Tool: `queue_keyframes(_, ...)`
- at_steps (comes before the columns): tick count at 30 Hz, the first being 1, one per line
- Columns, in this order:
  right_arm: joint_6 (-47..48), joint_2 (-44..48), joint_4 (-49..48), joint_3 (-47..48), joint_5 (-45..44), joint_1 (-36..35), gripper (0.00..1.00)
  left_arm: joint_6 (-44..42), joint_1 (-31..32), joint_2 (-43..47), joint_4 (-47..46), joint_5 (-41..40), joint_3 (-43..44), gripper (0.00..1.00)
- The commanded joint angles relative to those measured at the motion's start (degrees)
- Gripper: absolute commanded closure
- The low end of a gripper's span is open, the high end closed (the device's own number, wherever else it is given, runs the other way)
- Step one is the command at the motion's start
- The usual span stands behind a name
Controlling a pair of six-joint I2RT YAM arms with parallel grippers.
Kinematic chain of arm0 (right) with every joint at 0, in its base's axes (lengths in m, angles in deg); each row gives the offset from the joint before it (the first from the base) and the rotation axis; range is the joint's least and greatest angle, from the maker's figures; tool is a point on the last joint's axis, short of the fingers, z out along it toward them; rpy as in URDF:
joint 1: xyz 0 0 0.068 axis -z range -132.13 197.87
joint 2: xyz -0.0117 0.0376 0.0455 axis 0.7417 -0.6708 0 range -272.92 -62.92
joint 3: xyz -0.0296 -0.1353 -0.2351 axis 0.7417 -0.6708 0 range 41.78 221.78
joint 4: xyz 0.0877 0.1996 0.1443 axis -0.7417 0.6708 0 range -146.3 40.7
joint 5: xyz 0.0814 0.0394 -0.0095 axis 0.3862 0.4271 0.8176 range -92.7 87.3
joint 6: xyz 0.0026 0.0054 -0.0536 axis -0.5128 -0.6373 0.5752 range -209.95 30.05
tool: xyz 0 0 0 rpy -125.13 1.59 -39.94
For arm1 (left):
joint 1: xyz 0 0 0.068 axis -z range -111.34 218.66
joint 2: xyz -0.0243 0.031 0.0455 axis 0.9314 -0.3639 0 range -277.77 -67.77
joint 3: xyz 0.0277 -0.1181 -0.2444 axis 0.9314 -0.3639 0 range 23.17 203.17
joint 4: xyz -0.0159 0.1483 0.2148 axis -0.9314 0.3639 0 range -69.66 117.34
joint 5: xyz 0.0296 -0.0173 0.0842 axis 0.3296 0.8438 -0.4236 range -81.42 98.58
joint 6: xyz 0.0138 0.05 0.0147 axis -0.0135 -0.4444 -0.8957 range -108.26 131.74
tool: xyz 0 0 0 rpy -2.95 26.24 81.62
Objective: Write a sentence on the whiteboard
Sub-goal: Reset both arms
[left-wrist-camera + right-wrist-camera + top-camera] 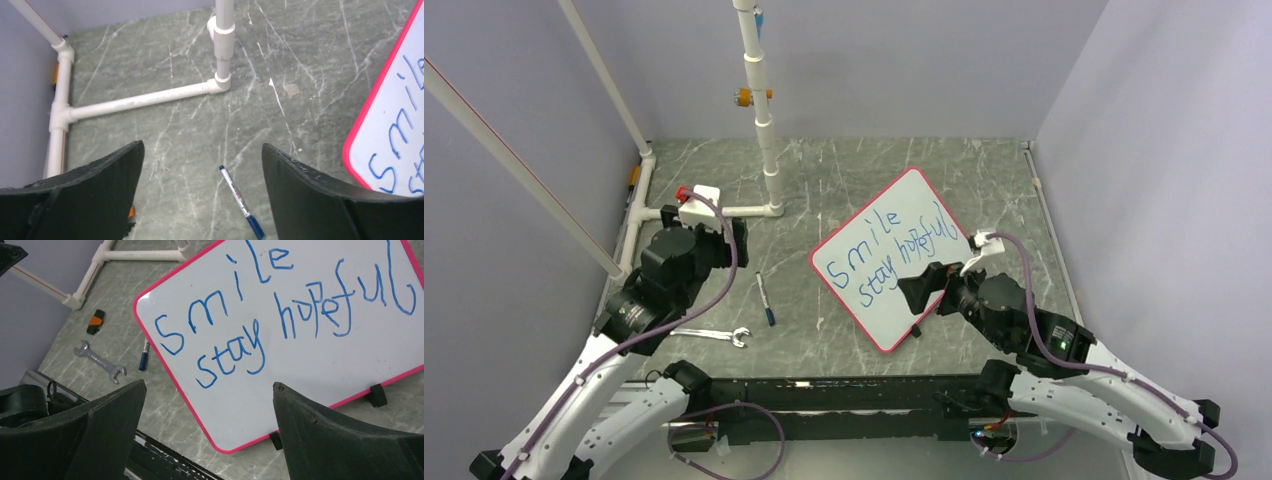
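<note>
Both your grippers are empty, and the written whiteboard lies right of centre.

Your left gripper hangs over the left of the table with its jaws wide apart and nothing between them. Near it lie a wrench and a marker, the marker's blue end toward the arm bases. The whiteboard rests flat on its black feet, red-rimmed. Seen from above, its long axis runs diagonally from near-left to far-right. The sentence, in blue, follows that axis in two lines: "Smile" above "stay hopeful". Your right gripper hovers over the board's near edge, spread equally wide and holding nothing. The surface is grey-green marble pattern with a white pipe frame at the rear left, enclosed by pale lilac walls.
</note>
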Motion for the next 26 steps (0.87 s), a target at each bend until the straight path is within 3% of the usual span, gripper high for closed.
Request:
queue_keyframes(1, -2.28, 4.71, -4.86, -3.58, -2.48, -0.17, 0.00, -7.37, -0.18, 3.98, -9.58, -1.33, -6.07, 0.01)
queue_keyframes(8, -3.74, 10.30, -4.47, -7.73, -6.98, -0.22, 0.00, -8.66, -0.75, 9.45, -13.66, 0.43, -12.76, 0.01)
queue_keyframes(26, -5.03, 11.91, -1.49, -7.85, -10.84, -0.16, 0.00, -8.09, -1.55, 9.31, -11.69, 0.54, -12.28, 0.01)
